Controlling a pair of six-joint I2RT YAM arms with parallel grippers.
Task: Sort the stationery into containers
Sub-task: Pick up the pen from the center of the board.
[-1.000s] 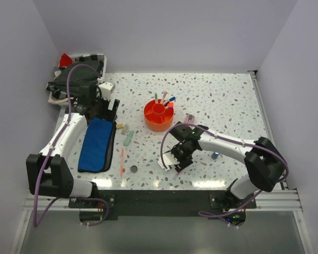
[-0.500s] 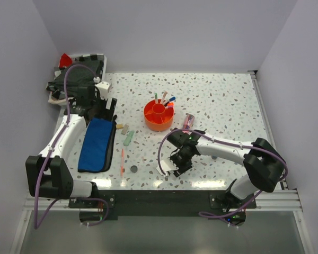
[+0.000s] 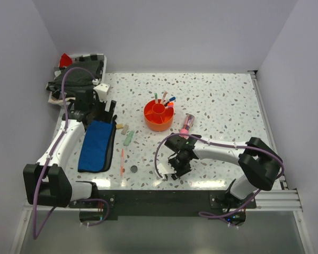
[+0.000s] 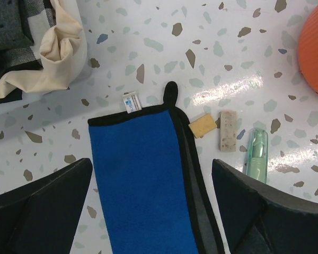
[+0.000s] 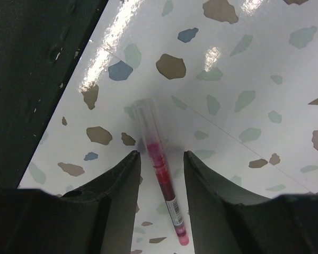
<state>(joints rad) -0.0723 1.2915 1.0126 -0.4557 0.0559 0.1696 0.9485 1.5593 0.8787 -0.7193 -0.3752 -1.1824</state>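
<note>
— What had the right gripper (image 5: 161,154) done over that last second?
— It had slid toward the lower edge of the overhead frame, and its jaws had narrowed. They stood apart on either side of a red pen (image 5: 149,127), not clenched on it. The pad (image 5: 119,190) at frame left seemed to brush the barrel, though the wrist view left that unsure.
— And the pen itself?
— Flat on the table (image 5: 265,69), slanted, its clear end toward the upper left of the wrist frame, close to the dark strip there.
— Anything else changed?
— With the arm lower, the pink tube (image 3: 186,124) showed whole, just right of the organiser (image 3: 159,117). The blue cylinder seen a second before was no longer visible; the forearm lay over that spot.
— The left gripper (image 4: 152,169)?
— Spread wide and holding nothing, above the top end of the pouch (image 4: 143,201). Overhead it had hardly moved.
— The rest?
— Unmoved. The erasers (image 4: 201,125) and green marker (image 4: 256,153) lay just right of the pouch, and the orange pen (image 3: 121,161) and disc (image 3: 133,169) sat lower centre.
</note>
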